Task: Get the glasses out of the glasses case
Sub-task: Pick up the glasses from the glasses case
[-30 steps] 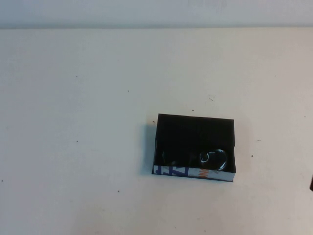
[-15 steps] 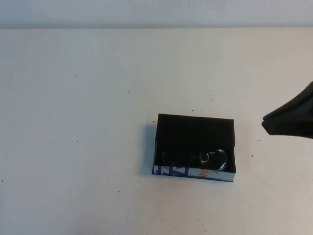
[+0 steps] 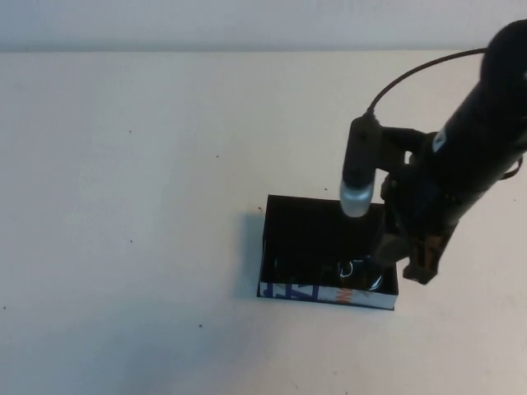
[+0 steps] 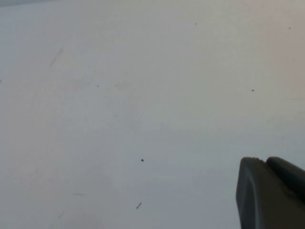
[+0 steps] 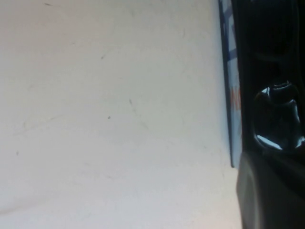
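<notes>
The glasses case (image 3: 306,290) is a low black box right of the table's middle, its near side white with blue and orange marks. The black glasses (image 3: 356,270) lie inside along the near wall, one shiny lens showing. My right gripper (image 3: 403,262) is open and reaches down at the case's right end, right beside that lens. The right wrist view shows the case's printed side (image 5: 229,86), the lens (image 5: 279,129) and part of my right gripper (image 5: 271,195). My left gripper (image 4: 269,191) shows only in the left wrist view, over bare table.
The table (image 3: 132,214) is a plain cream surface with small dark specks. A grey-tipped black cylinder (image 3: 359,169) and a cable (image 3: 412,72) on the right arm hang above the case's far right corner.
The right arm came in from the right edge and swung over the case; its gripper now reaches down at the case's right end. The case and glasses have not moved.
</notes>
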